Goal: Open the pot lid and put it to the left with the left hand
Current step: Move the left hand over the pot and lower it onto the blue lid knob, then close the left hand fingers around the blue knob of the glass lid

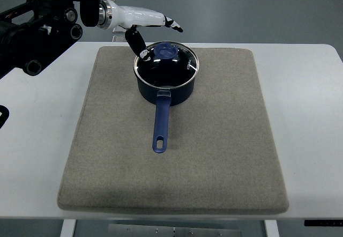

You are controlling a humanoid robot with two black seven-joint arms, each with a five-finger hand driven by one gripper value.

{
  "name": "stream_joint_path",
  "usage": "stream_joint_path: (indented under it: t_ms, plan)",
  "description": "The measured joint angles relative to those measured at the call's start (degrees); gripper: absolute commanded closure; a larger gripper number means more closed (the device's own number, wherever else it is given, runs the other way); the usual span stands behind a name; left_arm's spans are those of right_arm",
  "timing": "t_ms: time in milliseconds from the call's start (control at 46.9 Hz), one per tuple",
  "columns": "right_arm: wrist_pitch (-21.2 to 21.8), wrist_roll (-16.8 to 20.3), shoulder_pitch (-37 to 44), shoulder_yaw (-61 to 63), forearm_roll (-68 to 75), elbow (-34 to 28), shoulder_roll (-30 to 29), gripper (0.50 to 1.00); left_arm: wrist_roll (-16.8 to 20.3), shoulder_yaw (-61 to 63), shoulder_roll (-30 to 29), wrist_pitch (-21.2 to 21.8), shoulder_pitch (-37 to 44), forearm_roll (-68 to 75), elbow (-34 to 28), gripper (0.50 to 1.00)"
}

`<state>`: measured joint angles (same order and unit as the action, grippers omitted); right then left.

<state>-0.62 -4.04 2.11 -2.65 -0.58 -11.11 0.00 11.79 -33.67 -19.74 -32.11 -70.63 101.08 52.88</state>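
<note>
Before me the white tabletop (305, 113) fills most of the frame, and a grey felt mat (214, 156) lies flat across its middle, reaching toward the lower edge.

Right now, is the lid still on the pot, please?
On. The glass lid sits level inside the pot rim, knob on top; the left hand hovers beside it.

Blue pot (165, 81) sits on a grey mat (214, 156) on the white bench (311, 113), glass lid (167, 61) still on, left robot hand (147, 25) open above its far-left rim.
</note>
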Motion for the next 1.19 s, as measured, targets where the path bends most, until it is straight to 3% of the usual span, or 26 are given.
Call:
stream_joint_path:
  t_ms: [320, 469, 789, 1194]
  plan:
    - [0.00, 0.00, 0.00, -0.02, 0.02, -0.01, 0.00, 0.583, -3.26, 0.04, 1.98, 0.00, -0.30, 3.91, -0.78, 0.542]
    - [0.00, 0.00, 0.00, -0.03, 0.02, -0.02, 0.00, 0.583, -3.61, 1.23, 2.26, 0.00, -0.26, 3.95, -0.98, 0.604]
    - [0.00, 0.00, 0.00, 0.00, 0.00, -0.01, 0.00, 0.583, -3.62, 2.37, 2.40, -0.05, -0.23, 3.88, -1.02, 0.669]
    - [0.00, -0.01, 0.00, 0.01, 0.00, 0.02, 0.00, 0.583, -3.62, 2.38, 2.84, -0.04, -0.24, 3.78, -0.93, 0.681]
